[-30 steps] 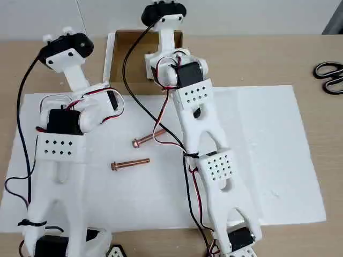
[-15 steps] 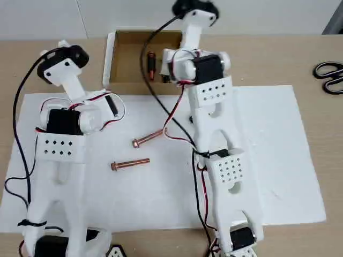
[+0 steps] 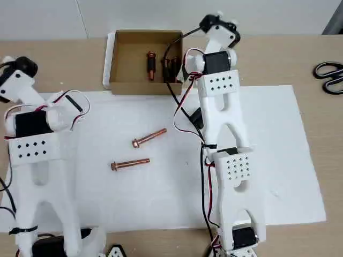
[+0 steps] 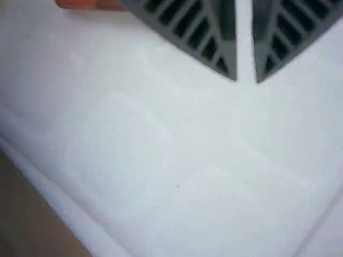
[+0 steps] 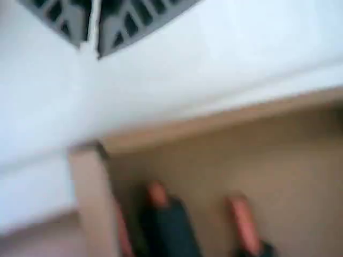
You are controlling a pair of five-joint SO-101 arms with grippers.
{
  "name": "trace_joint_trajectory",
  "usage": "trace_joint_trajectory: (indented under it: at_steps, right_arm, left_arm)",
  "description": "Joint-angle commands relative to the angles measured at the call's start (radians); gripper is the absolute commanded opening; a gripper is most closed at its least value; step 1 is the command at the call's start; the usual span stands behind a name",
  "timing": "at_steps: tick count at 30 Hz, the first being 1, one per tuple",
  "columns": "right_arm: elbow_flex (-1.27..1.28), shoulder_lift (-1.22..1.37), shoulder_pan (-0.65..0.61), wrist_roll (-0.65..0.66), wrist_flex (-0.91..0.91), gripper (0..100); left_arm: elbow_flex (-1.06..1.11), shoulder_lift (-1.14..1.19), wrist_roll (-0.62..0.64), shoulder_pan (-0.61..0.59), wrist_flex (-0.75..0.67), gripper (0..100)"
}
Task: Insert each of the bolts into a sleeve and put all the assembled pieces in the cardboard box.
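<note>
Box: open brown cardboard box (image 3: 119, 59) on tan wooden table (image 3: 278, 59), touching far edge of white foam sheet (image 3: 268, 139).
Assembled pieces: copper bolt in dark sleeve (image 3: 151, 65) flat on box floor, long axis far-to-near. More sleeved pieces (image 3: 170, 68) just beside it, partly behind cables, count unclear.
Far loose bolt: bare copper-coloured metal bolt (image 3: 149, 137) flat on sheet, long axis diagonal, head near-left, tip far-right.
Near loose bolt: second bare copper bolt (image 3: 130, 164) near the first, not touching. Long axis almost straight across the sheet, head left, tip right.
Left claw: grey ribbed left gripper (image 4: 246, 79) low over bare sheet, fingers nearly together, thin slit, nothing held.
Right claw: grey ribbed right gripper (image 5: 90, 47) over sheet just outside box's near wall, fingers nearly together, nothing held.
Scissors: black-handled scissors (image 3: 329, 76) at table's right edge, well apart.
</note>
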Motion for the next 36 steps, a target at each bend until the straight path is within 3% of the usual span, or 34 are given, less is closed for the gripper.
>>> trace_joint_trajectory:
  at_steps: [1, 16, 26, 36]
  right_arm:
    - [0.025, -0.071, -0.008, -0.017, 0.015, 0.4]
    - [0.061, -0.122, -0.027, -0.054, 0.024, 0.4]
    - [0.443, -0.427, -0.073, -0.032, 0.015, 0.5]
    - [0.454, -0.34, -0.076, -0.044, 0.016, 0.5]
  left_arm:
    - [0.012, -0.044, 0.006, -0.005, 0.002, 1]
    - [0.099, -0.044, 0.055, 0.002, -0.091, 1]
    - [0.097, -0.044, 0.055, 0.002, -0.094, 1]
    - [0.099, -0.043, 0.054, 0.003, -0.129, 1]
